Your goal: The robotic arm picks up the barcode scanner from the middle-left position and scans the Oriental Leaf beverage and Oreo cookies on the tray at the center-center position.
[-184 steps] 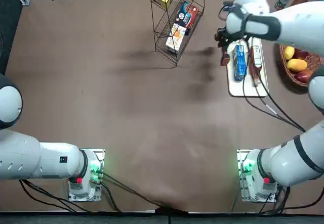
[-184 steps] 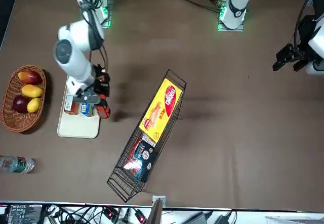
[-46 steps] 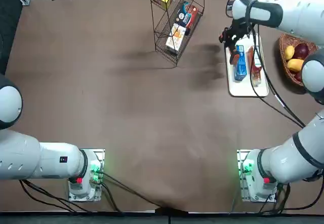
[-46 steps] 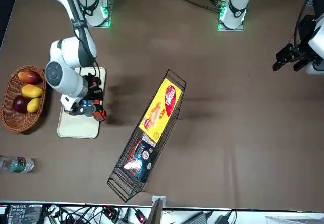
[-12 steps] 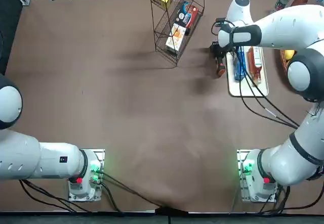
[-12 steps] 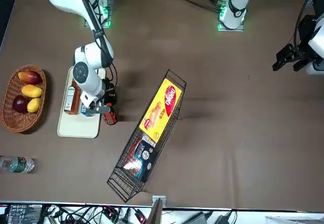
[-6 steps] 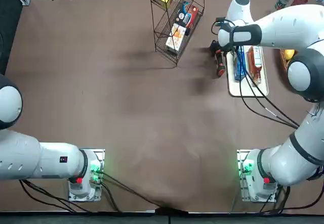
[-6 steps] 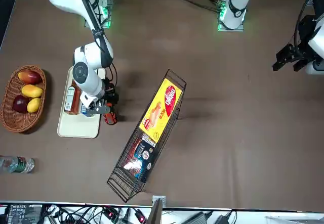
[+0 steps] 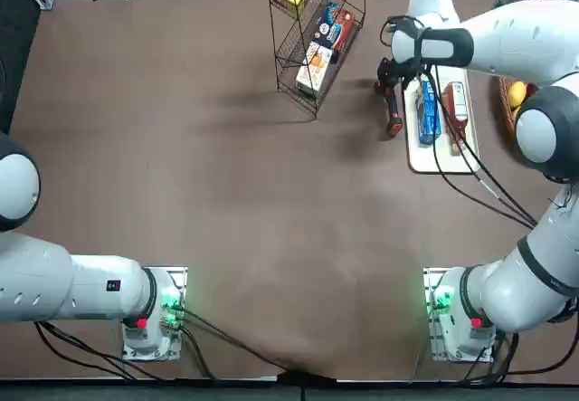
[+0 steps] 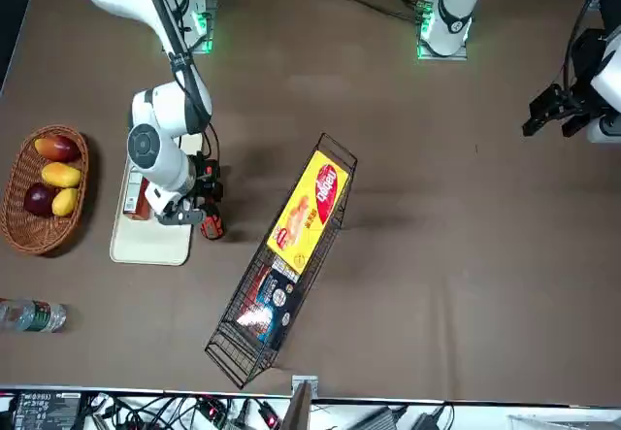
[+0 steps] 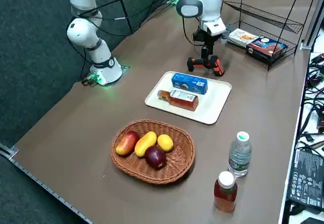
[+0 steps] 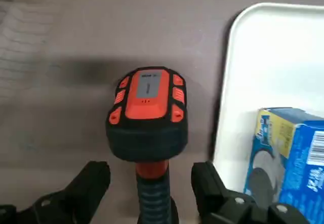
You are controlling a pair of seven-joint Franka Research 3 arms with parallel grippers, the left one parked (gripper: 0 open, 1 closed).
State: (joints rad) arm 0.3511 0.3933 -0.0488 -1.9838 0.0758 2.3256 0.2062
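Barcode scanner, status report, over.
Right gripper open at the handle, fingers clear of it. Barcode scanner beside tray, off it. No obstruction seen between fingers and handle.

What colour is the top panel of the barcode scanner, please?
Red-orange around a grey patch; the right wrist view shows it best.

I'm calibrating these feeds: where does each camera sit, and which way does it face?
Top: overhead, looking down; both arms.
Front: across the table, facing the robot; its arms.
Right side: raised at robot's right, looking diagonally down; right arm.
Right wrist: on the arm, facing the scanner; right gripper's fingers.
Last two share the tray.
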